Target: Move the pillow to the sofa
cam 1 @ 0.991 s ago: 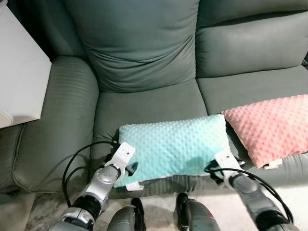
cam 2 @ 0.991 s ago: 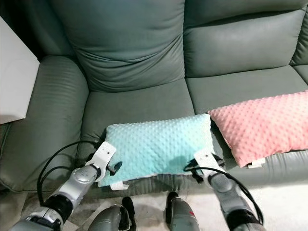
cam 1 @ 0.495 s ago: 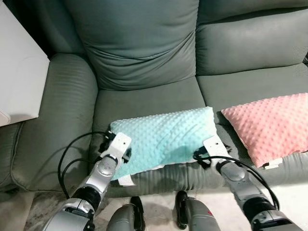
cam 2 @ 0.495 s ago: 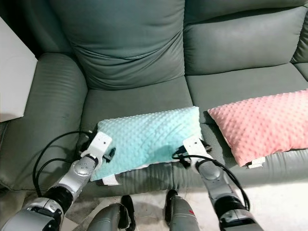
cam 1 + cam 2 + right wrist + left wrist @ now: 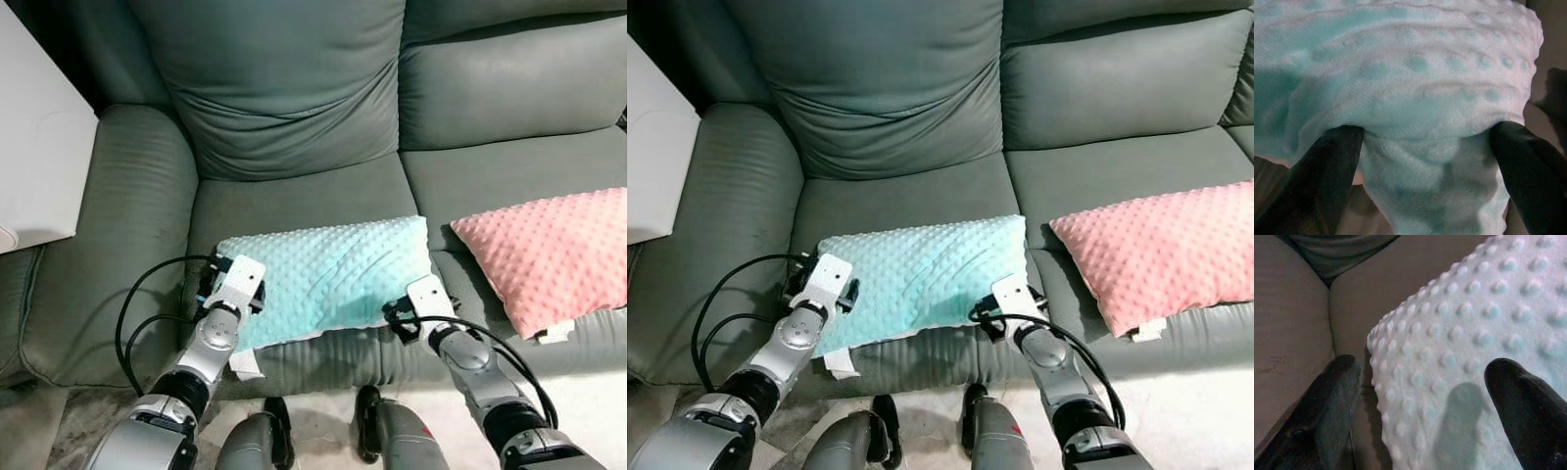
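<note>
A teal dotted pillow (image 5: 328, 269) lies across the front of the grey sofa's left seat cushion (image 5: 304, 201). At the pillow's left end is my left gripper (image 5: 233, 279). In the left wrist view the left gripper (image 5: 1422, 367) is open, with the pillow's corner (image 5: 1459, 347) between its fingers and a small gap on each side. My right gripper (image 5: 407, 308) is at the pillow's front right corner. In the right wrist view the right gripper (image 5: 1425, 129) is open around bunched teal fabric (image 5: 1420, 103), which shows creases.
A pink dotted pillow (image 5: 549, 255) rests on the right seat, its corner close to the teal one. The left armrest (image 5: 108, 225) has a white cabinet (image 5: 39, 147) beside it. Back cushions (image 5: 284, 88) rise behind. My feet (image 5: 323, 441) stand at the sofa's front edge.
The teal pillow has shifted left and a little further onto the seat, away from the pink pillow. Both grippers went with it, and creases formed near its right end.
</note>
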Controlling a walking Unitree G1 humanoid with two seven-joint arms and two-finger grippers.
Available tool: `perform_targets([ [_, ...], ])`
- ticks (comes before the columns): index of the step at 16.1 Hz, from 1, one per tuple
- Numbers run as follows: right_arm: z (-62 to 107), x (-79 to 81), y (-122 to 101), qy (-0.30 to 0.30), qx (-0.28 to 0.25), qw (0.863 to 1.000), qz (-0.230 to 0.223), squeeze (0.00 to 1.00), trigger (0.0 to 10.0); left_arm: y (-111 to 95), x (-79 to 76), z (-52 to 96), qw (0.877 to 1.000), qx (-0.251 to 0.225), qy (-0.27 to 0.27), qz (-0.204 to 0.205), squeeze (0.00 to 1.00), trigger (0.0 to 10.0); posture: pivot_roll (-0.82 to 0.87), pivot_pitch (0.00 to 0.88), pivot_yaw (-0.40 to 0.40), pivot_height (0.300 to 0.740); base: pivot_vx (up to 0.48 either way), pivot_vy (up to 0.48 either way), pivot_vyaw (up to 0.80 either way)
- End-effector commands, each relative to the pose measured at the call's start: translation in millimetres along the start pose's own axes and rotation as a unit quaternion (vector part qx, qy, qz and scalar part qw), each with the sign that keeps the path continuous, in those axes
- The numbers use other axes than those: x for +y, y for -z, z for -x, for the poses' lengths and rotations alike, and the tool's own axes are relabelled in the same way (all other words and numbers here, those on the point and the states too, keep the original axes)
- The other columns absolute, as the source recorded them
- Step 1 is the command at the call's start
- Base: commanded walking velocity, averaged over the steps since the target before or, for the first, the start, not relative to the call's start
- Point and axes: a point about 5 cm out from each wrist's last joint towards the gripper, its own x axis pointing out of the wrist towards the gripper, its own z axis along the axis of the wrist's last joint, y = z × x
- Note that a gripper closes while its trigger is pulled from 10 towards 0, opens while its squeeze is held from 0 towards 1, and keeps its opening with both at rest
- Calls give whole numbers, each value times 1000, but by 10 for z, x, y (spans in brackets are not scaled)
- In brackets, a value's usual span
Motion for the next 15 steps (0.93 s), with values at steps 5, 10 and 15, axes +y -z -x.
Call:
perform_targets([
  [5,44,114,141,-7,25,999,27,0,10000,124,71,36,1000,12,-15,4,0,10000,-102,333,112,740,0,0,0],
  [10,248,-38,330,56,58,995,53,0,10000,353,346,127,998,22,-37,49,0,10000,-119,251,111,740,0,0,0],
  [15,233,202,32,45,4,999,17,0,10000,503,468,200,995,35,-58,73,0,10000,-133,111,111,740,0,0,0],
])
